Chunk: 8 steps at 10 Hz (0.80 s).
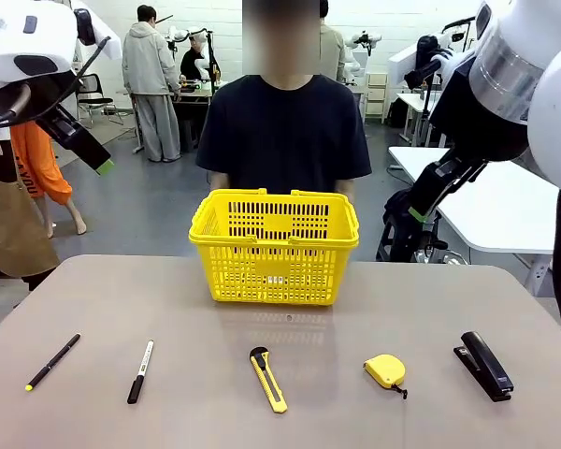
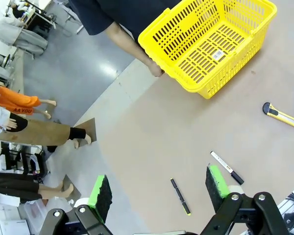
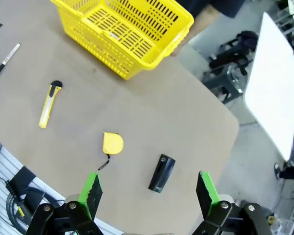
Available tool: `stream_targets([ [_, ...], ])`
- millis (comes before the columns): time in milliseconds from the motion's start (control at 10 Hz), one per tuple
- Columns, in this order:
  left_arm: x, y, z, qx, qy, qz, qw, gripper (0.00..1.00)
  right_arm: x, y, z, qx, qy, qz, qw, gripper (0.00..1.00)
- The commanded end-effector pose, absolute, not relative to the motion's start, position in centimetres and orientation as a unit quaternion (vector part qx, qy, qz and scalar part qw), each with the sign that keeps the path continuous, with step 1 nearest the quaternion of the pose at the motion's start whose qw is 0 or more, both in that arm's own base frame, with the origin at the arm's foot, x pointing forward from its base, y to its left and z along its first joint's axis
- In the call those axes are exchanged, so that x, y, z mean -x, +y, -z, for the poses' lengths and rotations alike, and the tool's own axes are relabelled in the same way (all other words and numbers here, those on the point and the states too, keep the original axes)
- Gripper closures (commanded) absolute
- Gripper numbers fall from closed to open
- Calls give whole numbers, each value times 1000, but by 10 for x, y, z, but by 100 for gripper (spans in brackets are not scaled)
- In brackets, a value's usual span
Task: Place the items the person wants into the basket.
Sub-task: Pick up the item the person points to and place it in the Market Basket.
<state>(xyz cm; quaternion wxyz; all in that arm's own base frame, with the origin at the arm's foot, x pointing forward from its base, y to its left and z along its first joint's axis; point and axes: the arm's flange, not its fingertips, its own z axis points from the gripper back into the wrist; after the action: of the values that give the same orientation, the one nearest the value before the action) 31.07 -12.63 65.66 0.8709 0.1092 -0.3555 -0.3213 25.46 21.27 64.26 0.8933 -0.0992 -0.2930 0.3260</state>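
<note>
Left gripper (image 2: 158,185) and right gripper (image 3: 148,185) hover wide open, empty, above the table (image 1: 168,309). Marker (image 1: 140,371), knife (image 1: 268,379) and tape measure (image 1: 385,370) lie in a row, robot-side of the basket (image 1: 274,271).

At the upper left of the front view you see the left arm (image 1: 28,42): a glossy white shell with a dark oval recess and a thin black cable (image 1: 75,79) looping under it. At the upper right, the right arm (image 1: 542,56) has white casing, a banded silver-grey ring and black links below. Along the bottom edge of each wrist view, your left gripper (image 2: 157,186) and right gripper (image 3: 148,188) have black linkage fingers, silver screws (image 2: 232,197) and bright green pads (image 2: 216,177).
</note>
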Motion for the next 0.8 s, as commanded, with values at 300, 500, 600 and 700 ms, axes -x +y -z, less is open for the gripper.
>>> stream_targets([
  [300,-310,-124,-658,-107,-357,319,871,0,-251,210,-648,88,-298,-328,892,0],
  [500,-325,-40,-688,103,-298,338,887,0,-260,122,-685,-82,-277,-298,910,0],
  [600,-332,0,-700,139,-294,340,882,0,-262,85,-704,-150,-279,-289,903,0],
  [700,-332,33,-710,167,-289,338,880,0,-257,52,-722,-194,-288,-289,892,0],
])
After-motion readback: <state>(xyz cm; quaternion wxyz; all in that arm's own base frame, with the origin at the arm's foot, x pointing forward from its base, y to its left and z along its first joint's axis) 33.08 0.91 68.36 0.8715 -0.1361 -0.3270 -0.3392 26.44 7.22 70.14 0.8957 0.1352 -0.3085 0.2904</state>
